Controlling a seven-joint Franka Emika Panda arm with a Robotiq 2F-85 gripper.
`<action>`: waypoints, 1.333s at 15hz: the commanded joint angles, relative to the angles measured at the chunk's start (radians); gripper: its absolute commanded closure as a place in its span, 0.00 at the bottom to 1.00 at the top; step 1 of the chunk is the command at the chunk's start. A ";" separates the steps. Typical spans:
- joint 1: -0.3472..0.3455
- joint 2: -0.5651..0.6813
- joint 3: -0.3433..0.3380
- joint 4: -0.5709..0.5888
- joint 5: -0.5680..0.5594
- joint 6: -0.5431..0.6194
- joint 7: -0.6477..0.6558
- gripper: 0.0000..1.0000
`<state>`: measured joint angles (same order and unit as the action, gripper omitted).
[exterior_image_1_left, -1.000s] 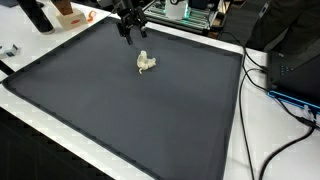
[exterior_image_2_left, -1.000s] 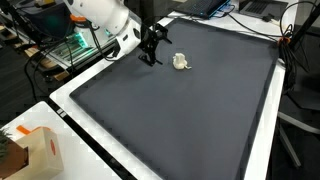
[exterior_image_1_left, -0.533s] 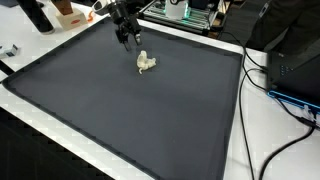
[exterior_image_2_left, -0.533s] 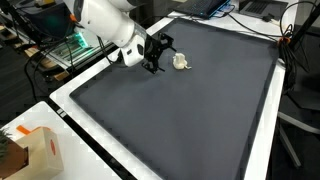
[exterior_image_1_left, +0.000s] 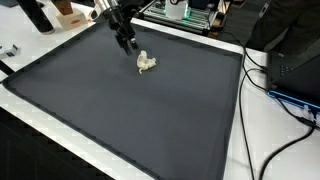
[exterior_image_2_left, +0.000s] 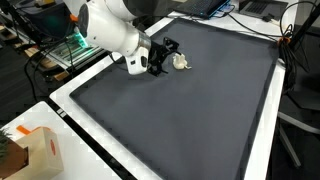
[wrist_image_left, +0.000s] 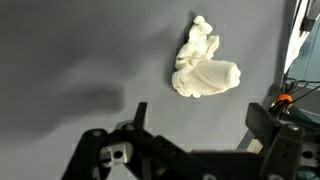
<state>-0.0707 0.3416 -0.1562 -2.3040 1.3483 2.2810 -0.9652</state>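
A small crumpled white object (exterior_image_1_left: 146, 63) lies on the dark grey mat (exterior_image_1_left: 120, 110) near its far edge. It also shows in the other exterior view (exterior_image_2_left: 181, 61) and in the wrist view (wrist_image_left: 204, 67). My gripper (exterior_image_1_left: 128, 42) is open and empty, hovering just beside and above the white object; it appears in an exterior view (exterior_image_2_left: 162, 56) with its black fingers spread. In the wrist view the two fingers (wrist_image_left: 200, 118) frame bare mat just below the white object, not touching it.
A white table border (exterior_image_1_left: 240, 120) surrounds the mat. Black cables (exterior_image_1_left: 280, 80) and a dark laptop lie at one side. An orange and white box (exterior_image_2_left: 35, 150) stands off the mat's corner. Equipment racks (exterior_image_1_left: 190, 12) stand behind.
The gripper has moved down and toward the white object, and the arm has swung further over the mat. The white object has not moved.
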 joint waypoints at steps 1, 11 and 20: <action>-0.027 0.046 0.013 0.057 -0.062 -0.057 0.129 0.00; -0.023 0.102 0.021 0.186 -0.328 -0.108 0.525 0.00; -0.013 0.163 0.058 0.336 -0.609 -0.167 0.819 0.00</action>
<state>-0.0781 0.4677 -0.1130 -2.0297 0.8317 2.1490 -0.2370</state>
